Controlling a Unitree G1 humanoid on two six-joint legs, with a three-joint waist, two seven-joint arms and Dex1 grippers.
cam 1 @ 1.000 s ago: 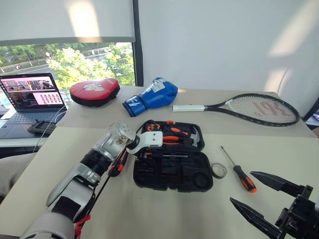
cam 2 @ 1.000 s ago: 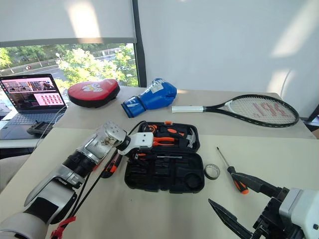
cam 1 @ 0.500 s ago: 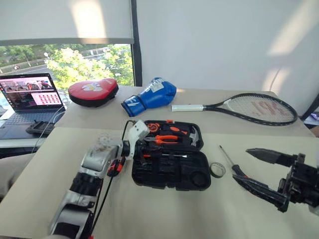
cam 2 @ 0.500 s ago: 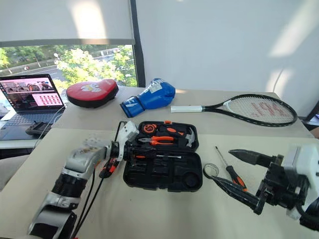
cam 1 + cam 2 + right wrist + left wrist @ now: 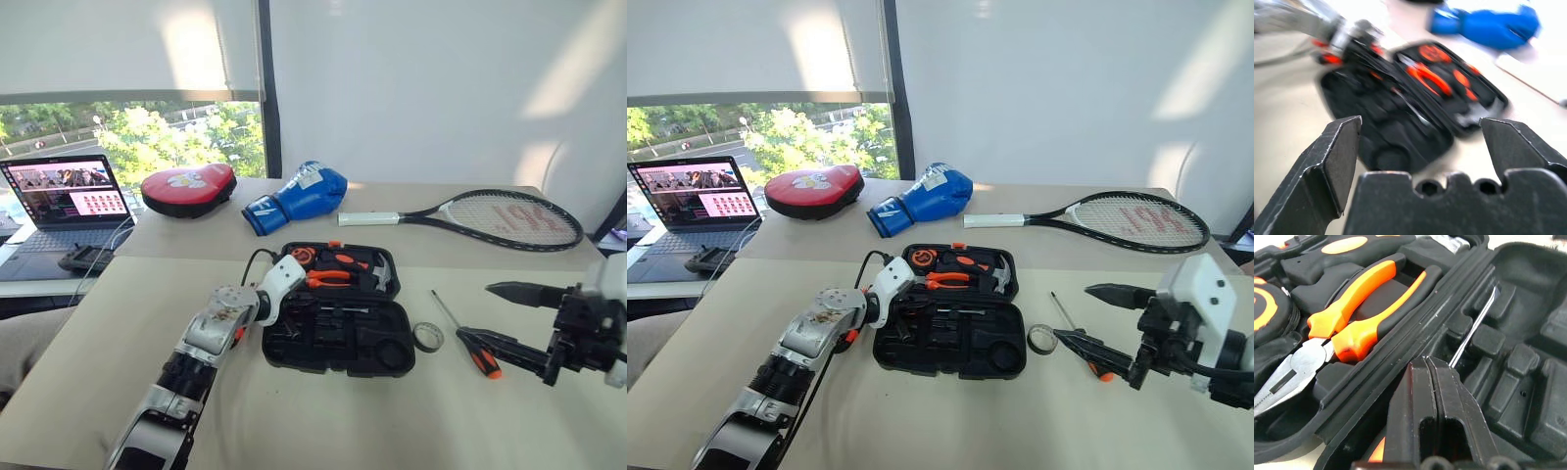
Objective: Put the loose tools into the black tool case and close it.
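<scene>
Left end effector (image 5: pixel 1432 382) over black tool case (image 5: pixel 338 338), pliers (image 5: pixel 1347 333) beside

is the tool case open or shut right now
Open. The black tool case lies flat with both halves spread, showing the orange-handled pliers and the empty recesses inside.

Black tool case (image 5: pixel 338 338), orange-and-black pliers (image 5: pixel 1359 308), blue boxing glove (image 5: pixel 297 197), red pad (image 5: pixel 188 189), grey tape roll (image 5: pixel 428 336).

One black moulded plastic tool case (image 5: pixel 338 338) lies open. One orange-and-black-handled screwdriver (image 5: pixel 468 338) and one small grey tape roll (image 5: pixel 428 336) lie loose (a second orange-and-black tool shows partly behind the left arm). One pair of orange-handled pliers (image 5: pixel 1347 318), one blue boxing glove (image 5: pixel 297 193), one red pad (image 5: pixel 188 188), one black-framed tennis racket (image 5: pixel 490 215), one laptop (image 5: pixel 67 196).
</scene>
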